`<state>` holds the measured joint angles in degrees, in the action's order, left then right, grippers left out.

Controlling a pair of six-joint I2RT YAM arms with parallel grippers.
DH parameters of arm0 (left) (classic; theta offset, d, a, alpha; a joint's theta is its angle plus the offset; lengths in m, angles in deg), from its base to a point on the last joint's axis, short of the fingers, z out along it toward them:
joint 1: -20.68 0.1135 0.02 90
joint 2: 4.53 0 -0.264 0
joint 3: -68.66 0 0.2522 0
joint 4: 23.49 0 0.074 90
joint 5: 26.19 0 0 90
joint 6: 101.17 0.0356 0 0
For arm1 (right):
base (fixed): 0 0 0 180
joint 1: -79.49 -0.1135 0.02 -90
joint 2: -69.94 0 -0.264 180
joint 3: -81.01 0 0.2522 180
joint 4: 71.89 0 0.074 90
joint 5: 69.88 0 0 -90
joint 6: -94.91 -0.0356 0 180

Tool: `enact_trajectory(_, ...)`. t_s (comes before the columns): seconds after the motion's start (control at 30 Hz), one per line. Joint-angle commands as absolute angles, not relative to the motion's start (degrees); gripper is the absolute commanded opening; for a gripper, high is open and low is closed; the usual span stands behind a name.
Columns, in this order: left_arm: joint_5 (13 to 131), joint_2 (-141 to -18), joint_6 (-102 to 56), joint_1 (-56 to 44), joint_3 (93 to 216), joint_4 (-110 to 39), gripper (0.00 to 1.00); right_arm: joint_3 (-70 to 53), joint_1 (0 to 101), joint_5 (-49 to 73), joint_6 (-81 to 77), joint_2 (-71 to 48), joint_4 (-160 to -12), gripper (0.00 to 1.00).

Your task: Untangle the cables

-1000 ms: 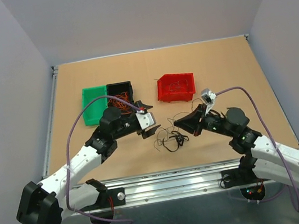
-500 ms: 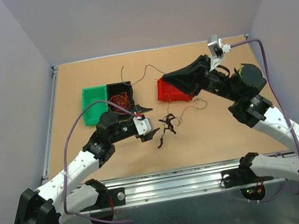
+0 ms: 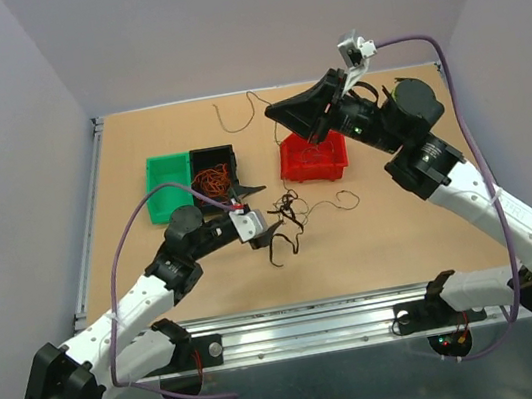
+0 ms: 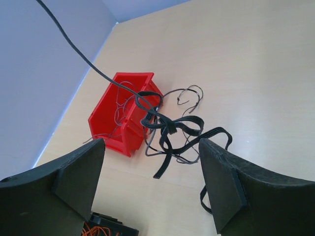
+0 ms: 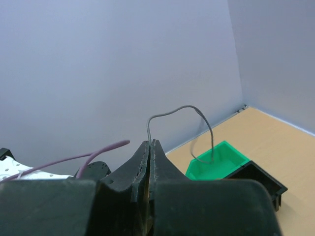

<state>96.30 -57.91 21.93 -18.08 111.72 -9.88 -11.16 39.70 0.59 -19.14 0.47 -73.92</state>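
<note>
Top view looks down; left wrist shares red bin (image 4: 109, 129).

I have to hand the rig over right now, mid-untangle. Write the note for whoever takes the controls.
Left end effector: open, low, with the knot of flat black cables just beyond its fingertips, not gripped.
Right end effector: shut on a thin grey wire, raised high near the red plastic bin.
That wire runs down into the knot, so it is not free.
Done: orange wires lie in the black bin, a few loose strands in the red bin.
Left to do: pin the knot, pull the grey wire out, separate the black cables.
</note>
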Motion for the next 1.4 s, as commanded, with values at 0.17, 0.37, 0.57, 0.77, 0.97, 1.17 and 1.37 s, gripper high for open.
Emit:
enact_trajectory(0.17,93.0,-60.3,12.0,-17.7,110.7,8.3,0.89,-14.4,39.4,-1.9,-25.1,0.6,-69.9,0.01)
enact_trajectory(0.37,97.2,-67.2,6.2,-17.8,117.4,9.3,0.81,-13.1,39.3,-2.7,-26.7,0.6,-66.4,0.01)
enact_trajectory(0.57,100.2,-67.5,3.3,-17.8,117.8,13.7,0.68,-12.5,39.5,-3.1,-26.9,-0.1,-65.6,0.01)
enact_trajectory(0.77,100.2,-72.4,2.3,-17.9,121.0,14.3,0.51,-11.8,39.4,-3.4,-27.8,-0.5,-64.0,0.01)
enact_trajectory(0.97,99.6,-78.9,4.5,-18.0,120.6,11.7,0.47,-16.4,39.4,-2.2,-28.5,-1.5,-63.8,0.01)
enact_trajectory(1.17,98.2,-84.3,8.9,-19.1,121.3,5.5,0.43,-31.9,39.4,3.4,-25.4,-2.1,-68.4,0.01)
enact_trajectory(1.37,95.0,-85.1,10.5,-20.3,121.5,3.4,0.43,-37.8,39.5,15.0,-19.8,0.0,-70.4,0.0)
